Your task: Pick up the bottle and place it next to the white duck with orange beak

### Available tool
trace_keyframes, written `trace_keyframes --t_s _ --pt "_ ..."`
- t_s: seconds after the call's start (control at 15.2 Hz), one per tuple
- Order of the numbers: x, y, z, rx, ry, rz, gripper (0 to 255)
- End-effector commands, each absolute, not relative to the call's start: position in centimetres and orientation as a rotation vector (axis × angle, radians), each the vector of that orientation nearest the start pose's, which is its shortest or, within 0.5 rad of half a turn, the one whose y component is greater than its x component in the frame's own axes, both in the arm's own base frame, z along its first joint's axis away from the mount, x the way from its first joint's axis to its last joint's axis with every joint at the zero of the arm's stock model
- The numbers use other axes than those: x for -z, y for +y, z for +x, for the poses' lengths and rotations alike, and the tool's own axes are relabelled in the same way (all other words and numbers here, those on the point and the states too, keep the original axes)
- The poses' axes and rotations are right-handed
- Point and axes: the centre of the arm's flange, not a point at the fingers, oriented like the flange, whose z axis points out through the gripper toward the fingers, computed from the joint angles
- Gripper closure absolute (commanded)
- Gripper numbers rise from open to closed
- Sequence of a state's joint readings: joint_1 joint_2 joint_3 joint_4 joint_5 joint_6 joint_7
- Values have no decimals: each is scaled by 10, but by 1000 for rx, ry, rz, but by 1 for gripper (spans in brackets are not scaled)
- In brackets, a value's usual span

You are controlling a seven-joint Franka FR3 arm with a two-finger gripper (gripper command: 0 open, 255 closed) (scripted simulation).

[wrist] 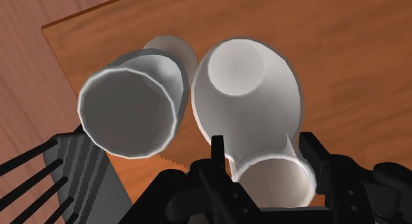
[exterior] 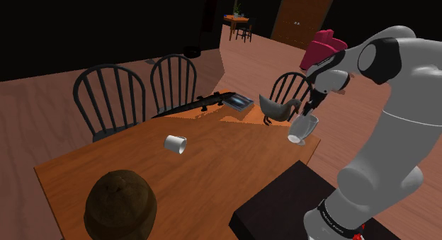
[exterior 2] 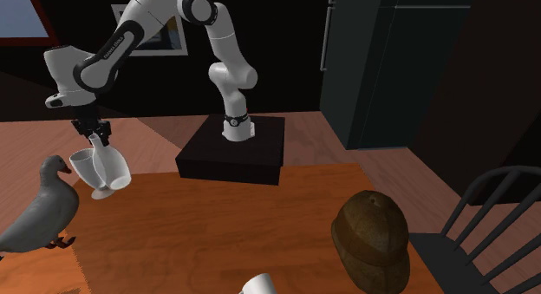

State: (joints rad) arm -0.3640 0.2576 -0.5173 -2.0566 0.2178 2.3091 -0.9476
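Note:
My gripper (exterior: 310, 107) (exterior 2: 97, 138) (wrist: 264, 164) is shut on the neck of a white bulbous bottle (wrist: 247, 90) (exterior 2: 113, 166) (exterior: 303, 129), which hangs bottom-down just above the wooden table (exterior: 212, 175) (exterior 2: 217, 231) near its corner. A white goblet-like vessel (wrist: 132, 110) (exterior 2: 82, 166) sits tight against the bottle; I cannot tell if the two are joined. The duck (exterior: 278, 107) (exterior 2: 39, 214) is drawn grey and stands on the table right beside the hanging bottle, toward the table's edge.
A white cup (exterior: 175, 143) (exterior 2: 260, 286) lies on its side mid-table. A brown hat (exterior: 120, 203) (exterior 2: 371, 238) sits at the far end from the duck. A dark flat object (exterior: 237, 100) lies beyond the duck. Chairs (exterior: 110, 97) (exterior: 173, 76) (exterior 2: 485, 223) ring the table; the black stand (exterior 2: 234, 149) abuts it.

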Motion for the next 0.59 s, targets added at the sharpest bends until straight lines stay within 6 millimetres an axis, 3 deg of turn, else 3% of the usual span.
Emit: trace_keyframes --t_s 0.0,0.53 --pt "-319 -446 384 82 97 -3146 255" --pt "-276 -446 384 82 97 -3146 255"
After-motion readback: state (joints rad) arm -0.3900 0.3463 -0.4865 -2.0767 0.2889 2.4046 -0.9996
